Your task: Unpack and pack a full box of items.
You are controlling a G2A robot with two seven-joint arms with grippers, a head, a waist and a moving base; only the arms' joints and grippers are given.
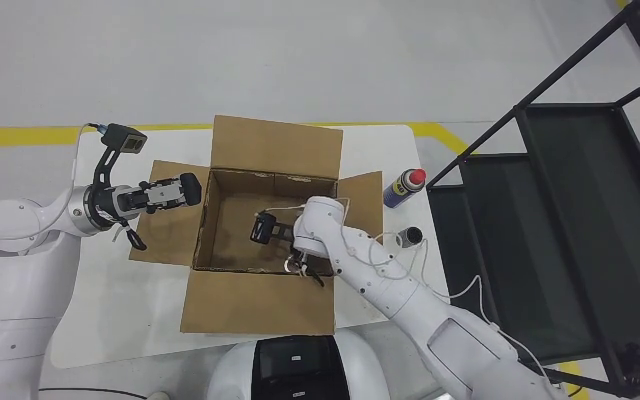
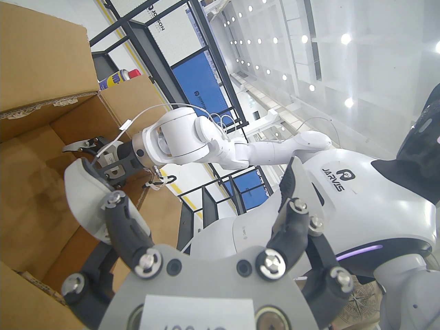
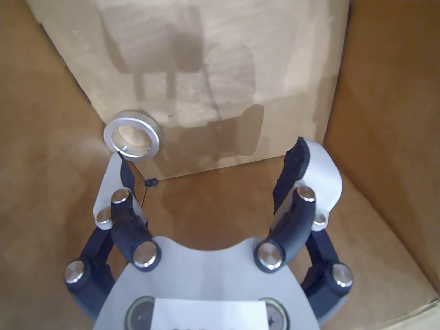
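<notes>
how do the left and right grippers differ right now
The right gripper is down inside the cardboard box; the left gripper is outside it, above an opened flap. The right gripper points at the box floor, with a metal ring beside one fingertip; the left gripper points sideways toward the box. Both are open and empty.

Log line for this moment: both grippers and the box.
right gripper: open, inside box, near metal ring | left gripper: open, outside box | spray can: on table beside box

Industrial hall; high spotlit ceiling (image 2: 309,18), steel racks (image 1: 570,150).
</notes>
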